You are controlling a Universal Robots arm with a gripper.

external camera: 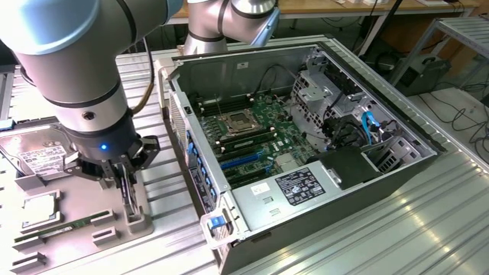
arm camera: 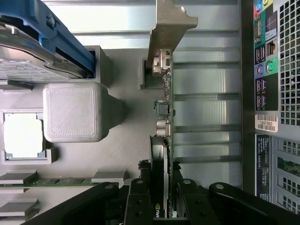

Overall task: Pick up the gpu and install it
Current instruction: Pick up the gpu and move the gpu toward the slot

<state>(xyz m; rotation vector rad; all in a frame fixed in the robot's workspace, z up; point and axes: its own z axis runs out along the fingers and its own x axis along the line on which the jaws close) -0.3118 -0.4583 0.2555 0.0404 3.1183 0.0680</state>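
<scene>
Where the gripper narrows, its black fingers appear to press on both faces of the gpu. The card stands on edge in a grey printed tray, just beside the open computer case and outside its perforated rear wall. I judge the card light, stiff and fragile. It is best held by its flat faces near the shroud, clear of the small components. Its bent bracket is dull beige metal, and the tray is matte, ridged plastic.
</scene>
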